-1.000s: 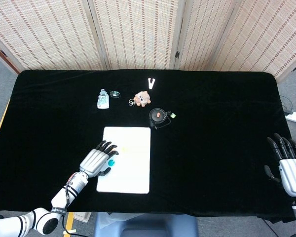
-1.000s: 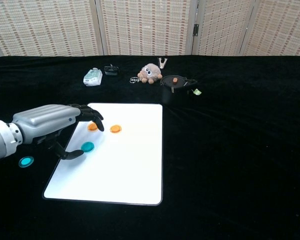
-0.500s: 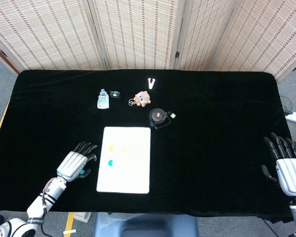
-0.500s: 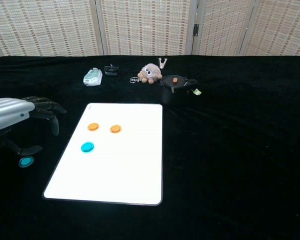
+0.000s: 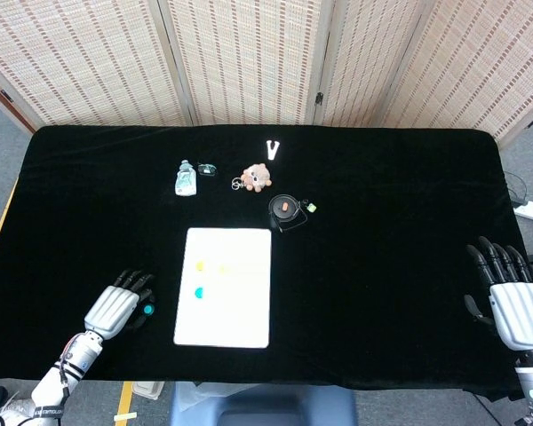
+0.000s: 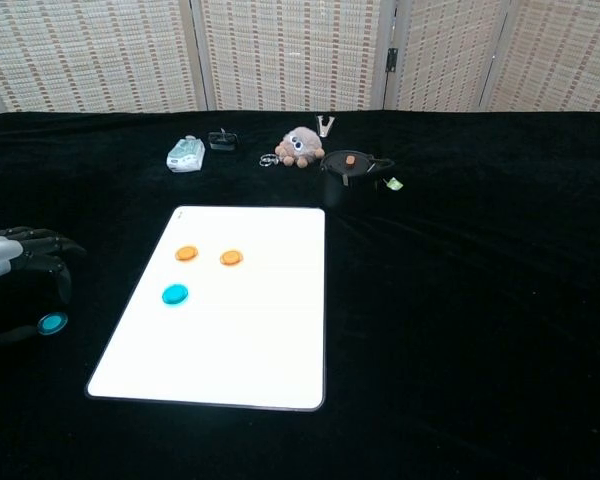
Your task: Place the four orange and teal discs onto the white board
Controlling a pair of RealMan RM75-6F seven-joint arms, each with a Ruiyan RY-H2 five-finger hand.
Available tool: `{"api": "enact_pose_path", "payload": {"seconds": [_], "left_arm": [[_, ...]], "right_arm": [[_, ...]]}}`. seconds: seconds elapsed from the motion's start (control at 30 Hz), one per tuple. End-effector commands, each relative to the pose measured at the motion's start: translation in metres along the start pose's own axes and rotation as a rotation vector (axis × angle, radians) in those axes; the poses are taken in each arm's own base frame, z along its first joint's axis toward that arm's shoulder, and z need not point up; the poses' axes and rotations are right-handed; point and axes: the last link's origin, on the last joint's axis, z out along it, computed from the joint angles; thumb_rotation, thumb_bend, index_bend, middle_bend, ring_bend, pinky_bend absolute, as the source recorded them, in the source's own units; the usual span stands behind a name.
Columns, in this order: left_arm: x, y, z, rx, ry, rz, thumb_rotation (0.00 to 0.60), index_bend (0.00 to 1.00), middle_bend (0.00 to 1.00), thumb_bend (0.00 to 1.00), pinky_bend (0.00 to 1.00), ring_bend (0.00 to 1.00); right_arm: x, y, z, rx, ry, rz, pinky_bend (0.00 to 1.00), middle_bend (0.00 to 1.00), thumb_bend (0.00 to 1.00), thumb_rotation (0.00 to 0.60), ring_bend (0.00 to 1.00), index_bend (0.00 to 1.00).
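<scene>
The white board (image 5: 240, 311) (image 6: 242, 345) lies on the black cloth. On it are two orange discs (image 6: 186, 253) (image 6: 231, 257) and one teal disc (image 6: 175, 294) (image 5: 198, 292). A second teal disc (image 6: 51, 323) (image 5: 148, 310) lies on the cloth left of the board. My left hand (image 5: 115, 306) (image 6: 20, 262) is beside that disc with its fingers apart, the thumb just left of the disc, holding nothing. My right hand (image 5: 506, 297) shows only in the head view, at the far right table edge, fingers spread and empty.
At the back of the table stand a small pale bottle (image 5: 186, 178) (image 6: 186, 153), a plush toy (image 5: 257, 177) (image 6: 301, 145), a black round item with an orange spot (image 5: 285, 211) (image 6: 350, 163) and a white clip (image 5: 273, 148).
My left hand left a teal disc on the board and drew back left and toward the near edge, ending by the teal disc on the cloth. The right hand crept slightly inward.
</scene>
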Motion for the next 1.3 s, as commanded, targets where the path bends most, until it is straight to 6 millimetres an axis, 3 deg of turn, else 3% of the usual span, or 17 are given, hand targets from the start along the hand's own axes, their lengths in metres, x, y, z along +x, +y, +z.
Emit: {"api": "enact_pose_path", "payload": {"seconds": [0.03, 0.47, 1.3], "left_arm": [[-0.003, -0.001, 0.001, 0.005, -0.004, -0.004, 0.6, 0.41, 0.14, 0.41, 0.0, 0.03], [-0.01, 0.002, 0.008, 0.009, -0.021, -0.002, 0.6, 0.4, 0.14, 0.41, 0.0, 0.03], [-0.016, -0.002, 0.012, 0.02, -0.01, -0.021, 0.6, 0.5, 0.15, 0.42, 0.0, 0.04]], "right_arm": [[0.0, 0.0, 0.0, -0.001, 0.0, -0.001, 0.0, 0.0, 0.43, 0.6, 0.0, 0.0], [0.0, 0.002, -0.002, -0.007, -0.002, -0.001, 0.0, 0.0, 0.43, 0.6, 0.0, 0.0], [0.001, 0.0, -0.002, -0.008, -0.002, -0.004, 0.0, 0.0, 0.43, 0.6, 0.0, 0.0]]}}
